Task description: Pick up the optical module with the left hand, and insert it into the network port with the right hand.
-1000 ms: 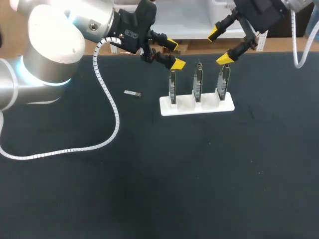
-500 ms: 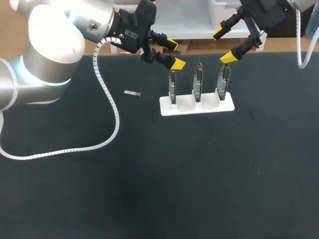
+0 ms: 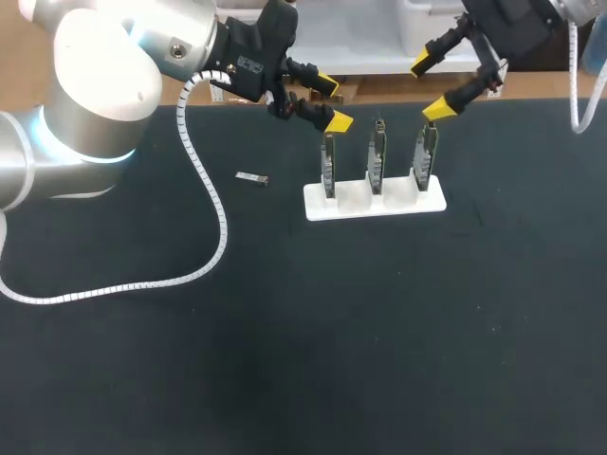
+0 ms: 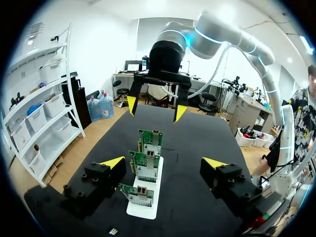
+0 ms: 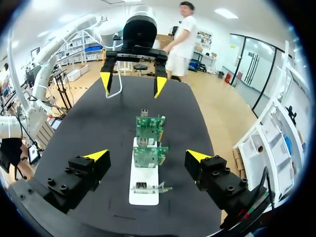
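Right gripper (image 3: 429,87) slightly further right; three cards (image 3: 377,156), one optical module (image 3: 252,177).

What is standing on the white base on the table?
Three green network cards stand upright in a row on the white base. Their lower edges are hidden inside its slots.

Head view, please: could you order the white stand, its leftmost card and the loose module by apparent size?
1. White stand, clearly largest.
2. Leftmost card, standing in it.
3. Loose module, tiny, lying apart to the stand's left.

Silver arm (image 3: 95,95), white coiled cable (image 3: 222,226), yellow-tipped jaws
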